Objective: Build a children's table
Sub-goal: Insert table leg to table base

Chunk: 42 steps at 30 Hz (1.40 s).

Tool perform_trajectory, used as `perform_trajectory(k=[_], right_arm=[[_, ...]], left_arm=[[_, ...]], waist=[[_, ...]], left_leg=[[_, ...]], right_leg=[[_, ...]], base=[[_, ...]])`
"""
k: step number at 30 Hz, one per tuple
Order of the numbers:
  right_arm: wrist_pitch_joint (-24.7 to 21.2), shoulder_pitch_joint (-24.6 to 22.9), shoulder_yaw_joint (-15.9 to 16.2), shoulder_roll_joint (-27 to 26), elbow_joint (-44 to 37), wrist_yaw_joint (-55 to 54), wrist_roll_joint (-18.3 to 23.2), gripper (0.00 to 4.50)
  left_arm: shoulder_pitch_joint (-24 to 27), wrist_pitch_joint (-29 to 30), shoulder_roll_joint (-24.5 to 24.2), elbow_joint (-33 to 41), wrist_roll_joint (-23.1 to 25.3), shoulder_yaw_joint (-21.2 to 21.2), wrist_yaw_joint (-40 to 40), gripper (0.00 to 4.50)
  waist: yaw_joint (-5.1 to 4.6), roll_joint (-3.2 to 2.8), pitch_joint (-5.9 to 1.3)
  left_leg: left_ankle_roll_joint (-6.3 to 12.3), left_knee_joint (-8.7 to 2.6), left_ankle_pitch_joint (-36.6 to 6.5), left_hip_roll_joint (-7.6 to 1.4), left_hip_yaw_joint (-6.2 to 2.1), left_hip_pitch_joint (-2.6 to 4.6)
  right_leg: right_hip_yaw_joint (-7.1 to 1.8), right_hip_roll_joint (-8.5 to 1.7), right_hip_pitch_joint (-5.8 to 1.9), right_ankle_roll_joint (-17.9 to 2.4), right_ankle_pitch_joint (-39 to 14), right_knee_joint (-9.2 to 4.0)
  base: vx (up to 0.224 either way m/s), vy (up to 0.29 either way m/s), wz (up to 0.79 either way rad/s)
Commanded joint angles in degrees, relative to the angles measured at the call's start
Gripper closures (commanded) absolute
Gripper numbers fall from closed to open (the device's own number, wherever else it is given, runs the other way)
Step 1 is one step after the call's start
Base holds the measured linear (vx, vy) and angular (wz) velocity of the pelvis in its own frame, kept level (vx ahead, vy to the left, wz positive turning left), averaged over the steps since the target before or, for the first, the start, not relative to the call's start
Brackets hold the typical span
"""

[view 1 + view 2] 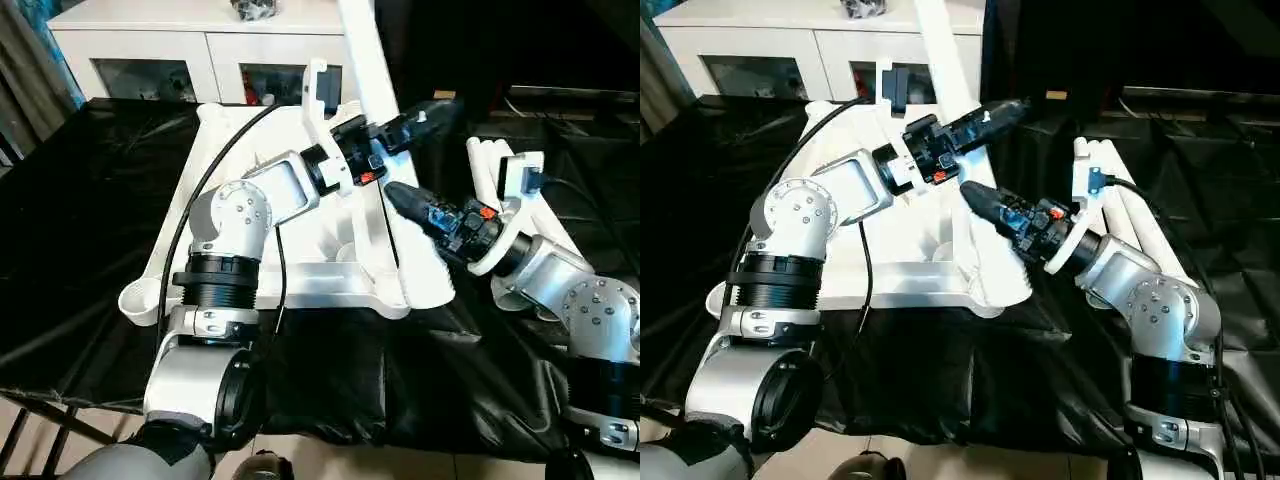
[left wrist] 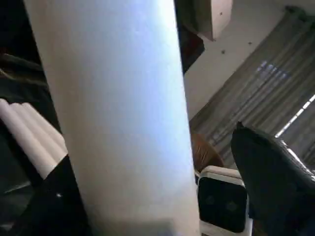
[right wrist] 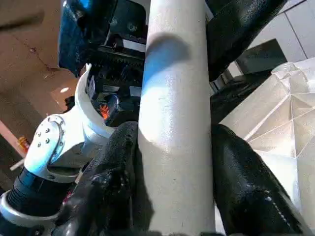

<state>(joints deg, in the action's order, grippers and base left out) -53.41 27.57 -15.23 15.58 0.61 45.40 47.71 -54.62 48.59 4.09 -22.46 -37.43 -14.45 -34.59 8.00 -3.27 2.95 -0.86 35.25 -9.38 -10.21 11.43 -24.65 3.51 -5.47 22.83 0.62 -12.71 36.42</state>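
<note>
The right claw holds one white leg [image 1: 372, 150] upright over the tabletop [image 1: 190, 230], and the left claw is closing on it.

The tabletop lies ribbed side up on the black table [image 1: 70, 220]. The leg hangs over its near right corner — tilted a little, its top past the picture's edge. The left gripper [image 1: 425, 115] is closing on the leg higher up; the right gripper [image 3: 172, 162] is closed on it lower down, one black finger on each side. More white legs [image 1: 1130, 210] lie by the right arm. A white cabinet [image 1: 150, 50] stands behind.
</note>
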Motion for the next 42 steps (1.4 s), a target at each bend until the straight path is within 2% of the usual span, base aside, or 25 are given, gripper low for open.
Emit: perform_trajectory(k=[1,4,5,12,23,25,26,29,30,34,37,42], right_arm=[[-0.20,-0.36,0.44,0.62,-1.13,-0.79,-0.03,2.70],[0.19,-0.28,0.65,0.74,-0.87,-1.17,-0.34,2.70],[0.27,-0.26,0.67,0.75,-0.85,-1.25,-0.40,2.70],[0.81,-0.22,0.88,1.04,-0.65,-1.85,-0.64,2.70],[2.28,0.01,2.31,1.55,-0.31,-2.51,-2.18,2.70],[2.81,0.26,2.92,1.48,-0.17,-3.02,-3.09,2.14],[3.57,0.82,4.27,1.26,0.03,-4.76,-5.18,2.00],[4.21,1.21,5.66,0.85,-0.13,-6.35,-7.02,1.81],[6.41,1.72,8.53,0.27,-0.42,-9.48,-11.33,1.66],[9.15,3.08,13.71,-0.82,0.35,-15.19,-18.20,1.37],[9.41,4.67,15.70,-2.78,2.32,-18.88,-21.13,1.29],[8.80,5.64,17.69,-3.84,4.27,-19.87,-22.72,1.29]], left_arm=[[-0.95,-0.57,0.13,-0.03,-0.81,-0.82,1.09,0.77],[-1.38,-1.32,0.07,-1.17,-1.02,-1.34,2.40,1.06],[-1.49,-1.46,0.10,-1.43,-1.05,-1.54,2.74,1.06],[-2.06,-2.35,0.26,-2.84,-0.97,-2.53,4.34,1.63],[-2.34,-5.41,-0.67,-4.53,1.91,-0.66,6.82,2.39],[-2.33,-6.74,-1.00,-4.38,3.83,0.53,7.80,2.54],[-2.45,-8.38,-1.47,-4.14,6.25,2.13,9.03,2.54],[-2.67,-9.89,-1.76,-3.99,8.26,3.30,10.43,2.58],[-3.04,-11.47,-2.14,-3.71,10.70,4.94,11.85,2.63],[-3.47,-14.29,-2.73,-3.31,14.83,7.85,14.45,2.67],[-3.65,-15.44,-2.78,-3.34,16.56,9.23,15.58,2.68],[-3.63,-16.10,-2.78,-3.31,17.78,10.01,15.91,2.68]], waist=[[-0.29,0.83,-4.51],[-0.22,0.78,-4.56],[-0.19,0.59,-4.56],[-0.28,0.64,-4.61],[-0.23,0.66,-4.69],[-0.20,0.78,-4.68],[-0.21,0.74,-4.68],[-0.32,0.72,-4.73],[-0.36,0.68,-4.68],[-1.18,0.52,-4.68],[-1.51,0.27,-4.81],[-1.70,0.26,-4.87]], left_leg=[[2.37,-3.77,-4.77,-2.76,-1.65,2.39],[2.29,-3.77,-4.68,-2.79,-1.69,2.42],[2.23,-3.75,-4.66,-2.78,-1.72,2.42],[2.02,-3.73,-5.05,-2.76,-1.70,2.46],[2.11,-3.65,-4.74,-2.78,-1.71,2.49],[2.30,-3.62,-4.51,-2.78,-1.72,2.40],[2.22,-3.66,-4.55,-2.81,-1.71,2.44],[1.82,-3.69,-4.20,-2.85,-1.86,2.45],[1.70,-3.69,-4.32,-2.80,-1.83,2.44],[0.40,-3.83,-4.67,-2.71,-1.91,2.42],[0.32,-3.75,-4.55,-2.65,-1.88,2.47],[0.99,-3.65,-4.23,-2.63,-1.83,2.44]], right_leg=[[-1.96,-3.45,-2.69,-13.33,1.34,-4.18],[-1.97,-3.46,-2.76,-13.32,1.55,-4.14],[-1.94,-3.45,-2.74,-13.32,1.59,-4.12],[-1.94,-3.41,-2.80,-13.39,2.29,-4.10],[-1.93,-3.47,-2.82,-13.42,2.61,-4.01],[-1.95,-3.48,-2.86,-13.24,2.88,-4.02],[-1.94,-3.43,-2.83,-13.19,2.79,-3.99],[-1.97,-3.44,-2.90,-12.31,2.82,-4.01],[-1.98,-3.39,-2.83,-12.18,2.87,-4.05],[-1.94,-3.21,-2.76,-11.84,2.74,-3.99],[-1.94,-3.20,-2.78,-12.62,4.37,-3.73],[-1.95,-3.21,-2.90,-13.38,6.43,-3.59]], base=[[0.000,0.000,0.00],[0.000,0.000,0.00],[0.000,0.000,0.00],[0.000,0.000,0.00],[0.000,0.000,0.00],[0.000,0.000,0.00],[0.000,0.000,0.00],[0.000,0.000,0.00],[0.000,0.000,0.00],[0.000,0.000,0.00],[0.000,0.000,0.00],[0.000,0.000,0.00]])
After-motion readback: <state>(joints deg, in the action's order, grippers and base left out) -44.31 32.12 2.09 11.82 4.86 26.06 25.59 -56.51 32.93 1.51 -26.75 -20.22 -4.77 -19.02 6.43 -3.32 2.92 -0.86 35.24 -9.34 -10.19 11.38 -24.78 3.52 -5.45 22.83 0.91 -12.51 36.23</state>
